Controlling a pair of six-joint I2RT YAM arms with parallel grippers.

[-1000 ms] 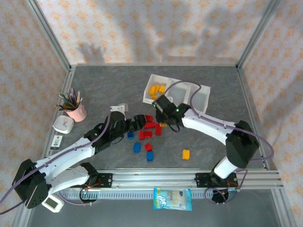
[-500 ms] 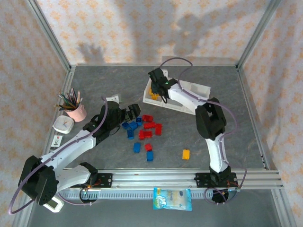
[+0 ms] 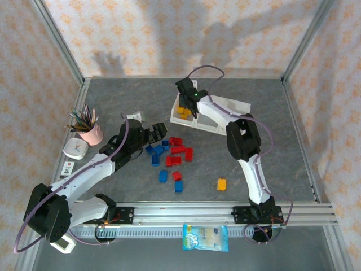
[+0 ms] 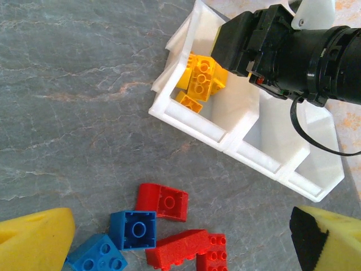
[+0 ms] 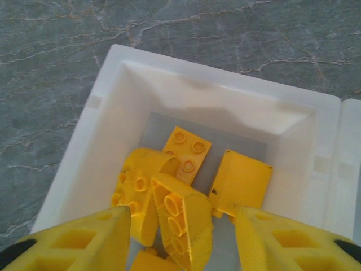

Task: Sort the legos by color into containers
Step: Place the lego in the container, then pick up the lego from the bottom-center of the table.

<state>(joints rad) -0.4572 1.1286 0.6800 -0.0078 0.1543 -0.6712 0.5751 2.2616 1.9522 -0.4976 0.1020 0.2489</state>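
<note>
Yellow studded plastic bricks sit directly under my right gripper, inside left end cell of white three-cell plastic tray; jaws parted, nothing clamped, I judge.

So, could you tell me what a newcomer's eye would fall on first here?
The right claw hangs open over the end compartment of the white tray, which is heaped with yellow bricks. Mid-table, red and blue bricks lie scattered by the left claw, with a lone yellow brick apart, nearer the arm bases.
</note>
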